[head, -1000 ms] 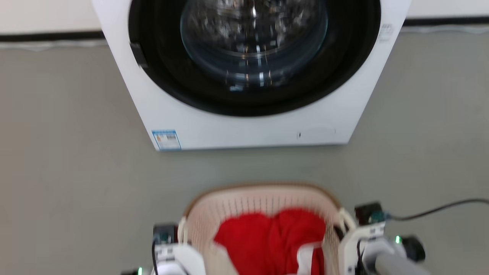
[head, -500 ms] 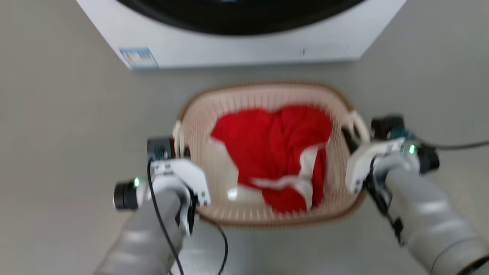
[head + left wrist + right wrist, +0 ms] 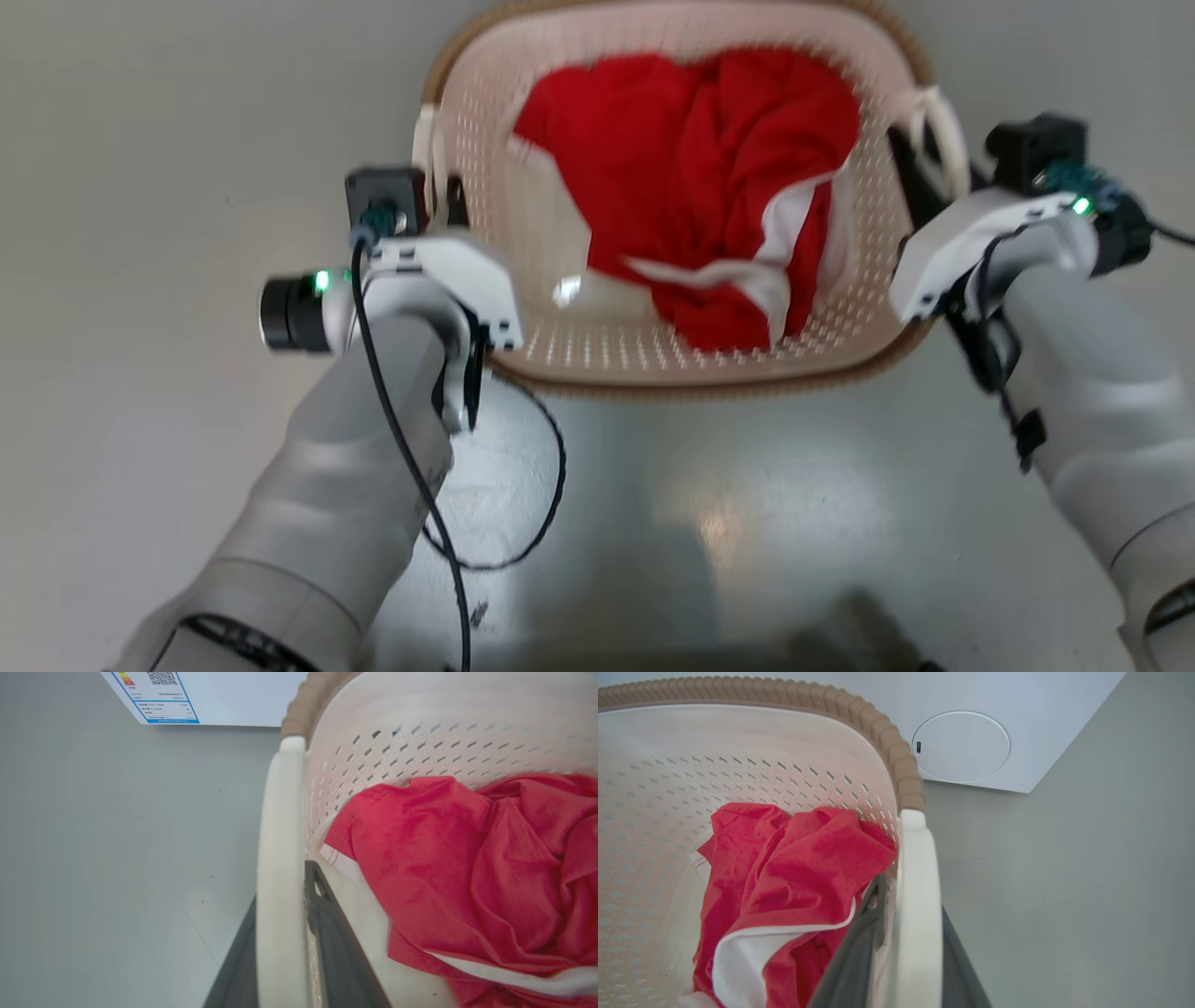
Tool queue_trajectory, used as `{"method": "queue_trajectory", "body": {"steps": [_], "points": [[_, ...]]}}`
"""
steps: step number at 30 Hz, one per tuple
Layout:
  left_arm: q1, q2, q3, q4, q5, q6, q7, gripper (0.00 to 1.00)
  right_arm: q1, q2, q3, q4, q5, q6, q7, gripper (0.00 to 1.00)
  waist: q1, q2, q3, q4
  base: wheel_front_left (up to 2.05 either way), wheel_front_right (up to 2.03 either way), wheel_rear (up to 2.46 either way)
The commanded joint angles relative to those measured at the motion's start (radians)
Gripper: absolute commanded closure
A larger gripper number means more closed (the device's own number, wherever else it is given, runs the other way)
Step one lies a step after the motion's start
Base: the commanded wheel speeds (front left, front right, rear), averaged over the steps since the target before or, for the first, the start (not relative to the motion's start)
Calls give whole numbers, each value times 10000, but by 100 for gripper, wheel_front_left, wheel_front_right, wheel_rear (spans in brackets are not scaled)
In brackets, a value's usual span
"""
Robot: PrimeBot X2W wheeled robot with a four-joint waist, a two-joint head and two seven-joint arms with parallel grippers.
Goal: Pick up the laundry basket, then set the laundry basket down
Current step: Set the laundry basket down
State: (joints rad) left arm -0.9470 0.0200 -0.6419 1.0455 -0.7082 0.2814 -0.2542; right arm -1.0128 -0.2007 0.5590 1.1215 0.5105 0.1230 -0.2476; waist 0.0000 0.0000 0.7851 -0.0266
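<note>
While left gripper (image 3: 282, 891) and right gripper (image 3: 913, 900) each clamp a handle (image 3: 279, 812) of basket (image 3: 709, 385): carry level, arms moving together, grips firm, red garment (image 3: 691, 168) inside.

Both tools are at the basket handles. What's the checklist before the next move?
1. Left tool shut on left handle: ok.
2. Right tool shut on right handle: ok.
3. Red garment lying inside laundry basket, nothing hanging over: ok.
4. Laundry basket apart from washing machine: ok, floor shows between.
5. Its underside on or off the floor: cannot tell.
6. Black cable looping by the near-left corner, free of the basket: cannot tell.
</note>
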Motion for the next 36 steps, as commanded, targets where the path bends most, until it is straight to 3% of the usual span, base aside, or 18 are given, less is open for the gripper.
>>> {"method": "queue_trajectory", "body": {"steps": [1,14,34,35,36], "points": [[-334,328,308,-187,278,66,-76,100,88,-203,11,-171,-256,77,-140,100,0,0,633,142,0,0,0],[-822,305,1398,-921,1889,135,-76,100,-127,-153,-1323,-594,-1055,77,-141,100,0,0,1642,126,0,0,0],[-774,303,1639,-1120,2167,-29,-76,100,-66,-80,-2153,-857,-1743,77,-141,100,0,0,2014,28,0,0,0],[-772,303,1624,-1101,2146,-28,-76,100,-70,-88,-2194,-878,-1784,77,-141,93,0,0,2028,22,0,0,0],[-773,303,1608,-1064,2114,-35,-76,100,-77,-106,-2262,-931,-1843,77,-141,65,0,0,2041,15,0,0,0]]}}
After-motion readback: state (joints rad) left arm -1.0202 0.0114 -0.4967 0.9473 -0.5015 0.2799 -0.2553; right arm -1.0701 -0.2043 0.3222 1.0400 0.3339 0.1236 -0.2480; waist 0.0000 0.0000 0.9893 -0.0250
